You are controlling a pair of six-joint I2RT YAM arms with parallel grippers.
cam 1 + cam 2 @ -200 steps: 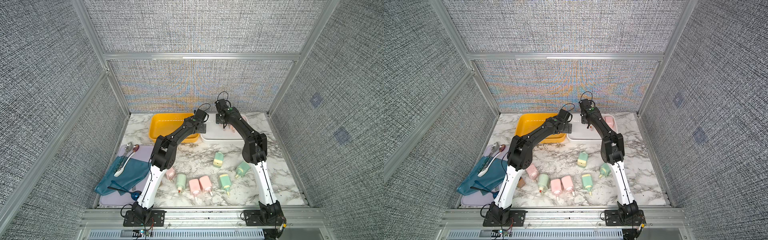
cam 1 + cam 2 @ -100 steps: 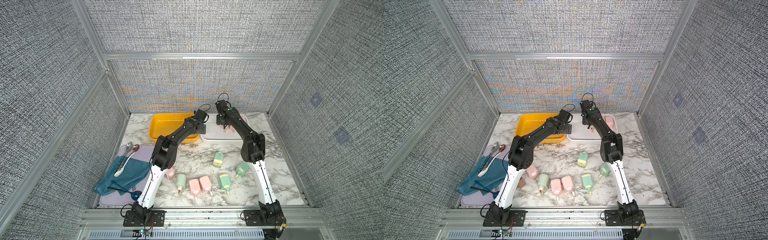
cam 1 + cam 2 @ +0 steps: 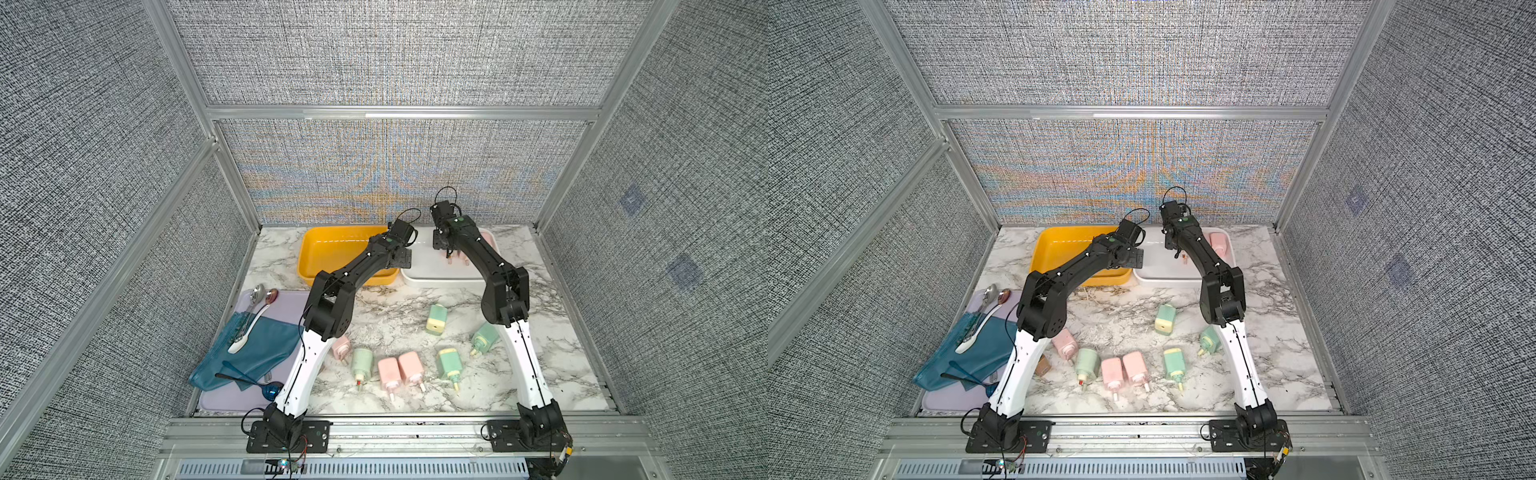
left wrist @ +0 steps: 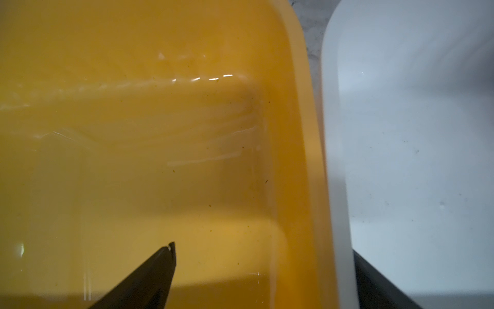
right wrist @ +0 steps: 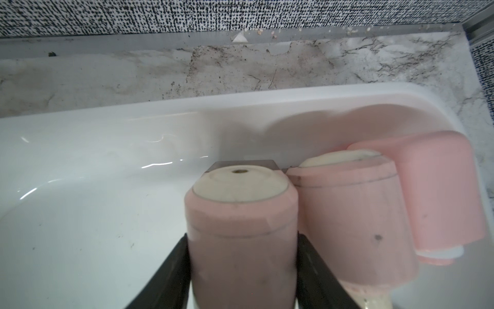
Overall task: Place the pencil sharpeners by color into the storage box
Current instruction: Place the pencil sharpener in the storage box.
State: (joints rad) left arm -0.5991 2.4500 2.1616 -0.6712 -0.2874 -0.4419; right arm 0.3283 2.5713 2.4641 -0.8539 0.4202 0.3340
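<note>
In the right wrist view my right gripper is shut on a pink pencil sharpener, cream end up, low inside the white storage box. Two more pink sharpeners lie right beside it. In a top view this gripper hangs over the white box. My left gripper is open and holds nothing. It straddles the rims where the yellow storage box meets the white one. Several sharpeners lie loose on the marble, pink and mint green.
A lilac tray at the front left carries a blue cloth and spoons. A small brown jar sits by the left arm's base. Fabric walls and aluminium frame close in the table.
My right gripper has sunk slightly into the white box with the pink sharpener still held. The left arm has hardly moved.
</note>
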